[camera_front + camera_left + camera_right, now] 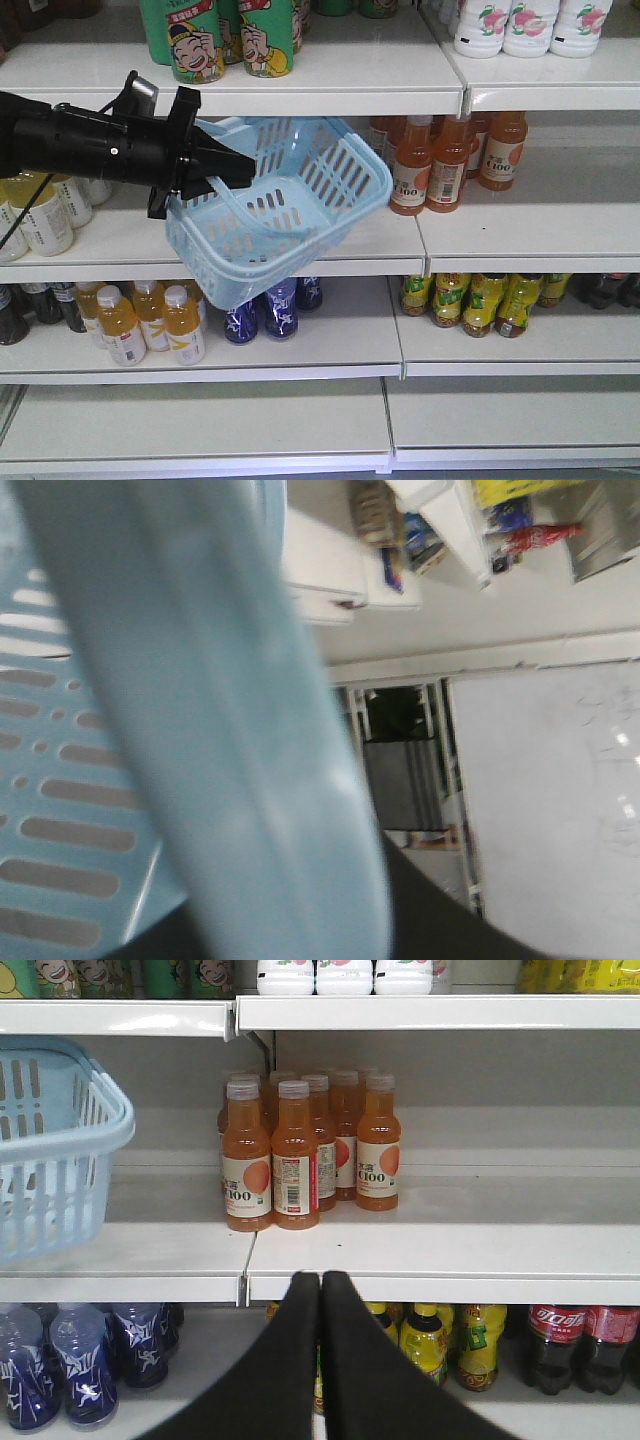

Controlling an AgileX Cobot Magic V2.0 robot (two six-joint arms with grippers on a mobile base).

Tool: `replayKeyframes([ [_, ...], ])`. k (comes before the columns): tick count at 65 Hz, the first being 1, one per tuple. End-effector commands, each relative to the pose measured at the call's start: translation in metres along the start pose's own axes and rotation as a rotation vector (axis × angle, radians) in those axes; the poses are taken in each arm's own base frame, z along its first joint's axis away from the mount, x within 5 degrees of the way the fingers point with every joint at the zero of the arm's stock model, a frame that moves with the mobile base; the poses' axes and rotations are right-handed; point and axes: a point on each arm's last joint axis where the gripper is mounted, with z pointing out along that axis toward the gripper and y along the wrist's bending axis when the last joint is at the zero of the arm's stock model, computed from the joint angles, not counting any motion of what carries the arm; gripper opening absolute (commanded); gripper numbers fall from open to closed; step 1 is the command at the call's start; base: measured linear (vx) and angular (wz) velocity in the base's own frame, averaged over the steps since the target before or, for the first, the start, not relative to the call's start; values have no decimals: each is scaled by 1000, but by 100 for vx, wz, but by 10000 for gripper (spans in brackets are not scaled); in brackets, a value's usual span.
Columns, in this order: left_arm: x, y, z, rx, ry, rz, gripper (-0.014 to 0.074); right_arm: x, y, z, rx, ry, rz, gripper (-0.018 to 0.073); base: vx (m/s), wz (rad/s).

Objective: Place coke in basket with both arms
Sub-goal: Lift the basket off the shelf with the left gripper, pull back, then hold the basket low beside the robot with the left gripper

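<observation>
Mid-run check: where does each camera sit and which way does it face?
Front view: faces the white store shelves head-on; the black left arm holds up the light blue slotted plastic basket.
Left wrist: right against the basket's blurred handle; a dark edge below may be its jaws.
Right wrist: level with the orange drink bottles; its black jaws, closed, at bottom.
Shared: the basket shows in all three.

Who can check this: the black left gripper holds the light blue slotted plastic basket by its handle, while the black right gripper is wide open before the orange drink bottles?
One error: the black right gripper is shut, holding nothing, as the right wrist view shows. It faces the orange drink bottles, and the black left gripper holds the light blue plastic basket.
</observation>
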Motion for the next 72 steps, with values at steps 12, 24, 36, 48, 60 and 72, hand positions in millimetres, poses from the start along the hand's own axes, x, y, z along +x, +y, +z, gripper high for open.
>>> replayKeyframes([
  [12, 60, -79, 3, 5, 148, 174, -8, -5, -1, -1, 9, -79, -8, -10, 0, 0],
  [24, 98, -49, 32, 14, 246, 87, -8, -5, -1, -1, 9, -79, -8, -10, 0, 0],
  [36, 136, -27, 41, 195, 281, 57, -8, -5, -1, -1, 9, -79, -8, -10, 0, 0],
  [48, 158, -4, 38, 268, 220, 42, -8, -5, -1, -1, 9, -79, -8, -10, 0, 0],
  [60, 179, 23, 36, 258, 205, -18, -8, -5, -1, -1, 9, -79, -8, -10, 0, 0],
  [72, 194, 39, 35, 223, 233, -43, -8, -5, -1, -1, 9, -79, -8, -10, 0, 0],
])
